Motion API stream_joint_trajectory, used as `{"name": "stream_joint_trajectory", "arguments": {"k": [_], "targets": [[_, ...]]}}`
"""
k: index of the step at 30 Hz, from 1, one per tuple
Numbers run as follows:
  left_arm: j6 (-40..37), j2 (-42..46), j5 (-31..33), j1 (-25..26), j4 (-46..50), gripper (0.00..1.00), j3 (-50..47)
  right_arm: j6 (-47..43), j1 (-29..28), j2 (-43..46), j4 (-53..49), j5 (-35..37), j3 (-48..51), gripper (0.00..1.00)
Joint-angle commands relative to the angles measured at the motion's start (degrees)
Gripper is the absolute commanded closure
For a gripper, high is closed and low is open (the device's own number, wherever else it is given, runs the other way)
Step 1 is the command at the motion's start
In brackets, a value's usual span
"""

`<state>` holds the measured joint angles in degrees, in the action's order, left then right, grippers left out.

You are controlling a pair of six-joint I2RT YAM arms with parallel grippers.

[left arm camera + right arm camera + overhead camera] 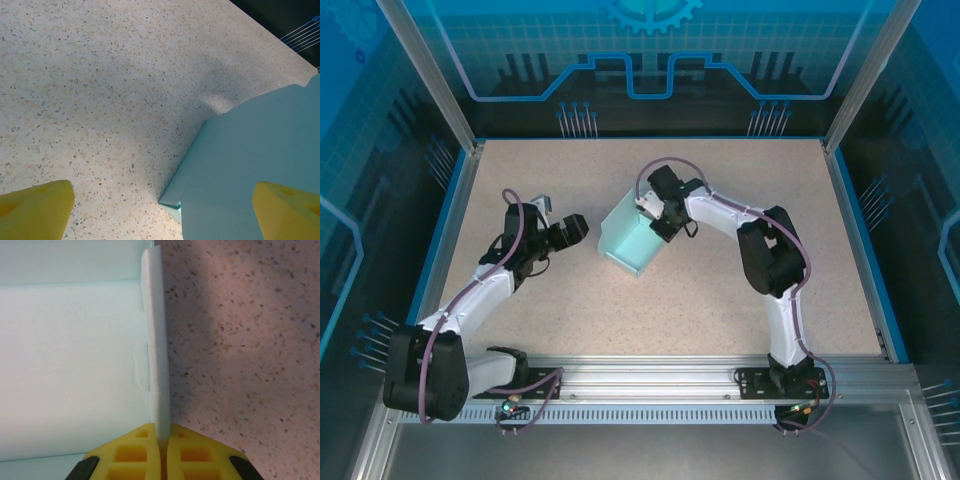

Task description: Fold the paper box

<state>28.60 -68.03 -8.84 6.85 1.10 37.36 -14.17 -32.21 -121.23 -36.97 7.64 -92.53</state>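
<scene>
The paper box [633, 238] is light teal card, folded into a small boxy shape near the middle of the table. My right gripper [655, 215] is at its right edge, shut on it. In the right wrist view the yellow fingers [135, 452] pinch a thin upright wall of the paper box [156, 340], with a broad pale panel to its left. My left gripper [563, 222] hovers open just left of the box, apart from it. In the left wrist view its yellow fingertips [35, 207] stand wide, and a corner of the paper box [250, 150] lies between them at the right.
The speckled beige table [570, 300] has free room all round the box. Blue raised edges [860, 240] and aluminium frame posts bound it at the sides. The arm bases sit on the rail [650, 380] along the near edge.
</scene>
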Motion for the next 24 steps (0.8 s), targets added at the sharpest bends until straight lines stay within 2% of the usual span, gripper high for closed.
{"name": "stream_joint_trajectory", "arguments": {"k": [1, 12, 20, 24], "targets": [[-0.1, -0.6, -1.0, -0.6, -0.8, 0.07, -0.7, 2.2, -1.0, -0.9, -3.0, 10.3, 3.5, 0.93], [0.1, -1.8, -1.3, -0.6, -1.4, 0.07, -0.4, 7.3, -1.1, 1.5, -0.1, 21.5, 8.5, 0.95], [0.1, -1.8, -1.5, -0.7, -1.4, 0.07, -0.5, 12.6, 1.9, 6.8, -0.1, 13.7, 11.9, 0.94], [0.1, -2.2, -1.6, -0.6, -1.6, 0.07, -0.2, 16.7, 3.5, 8.5, -0.6, 13.4, 13.0, 0.94]]}}
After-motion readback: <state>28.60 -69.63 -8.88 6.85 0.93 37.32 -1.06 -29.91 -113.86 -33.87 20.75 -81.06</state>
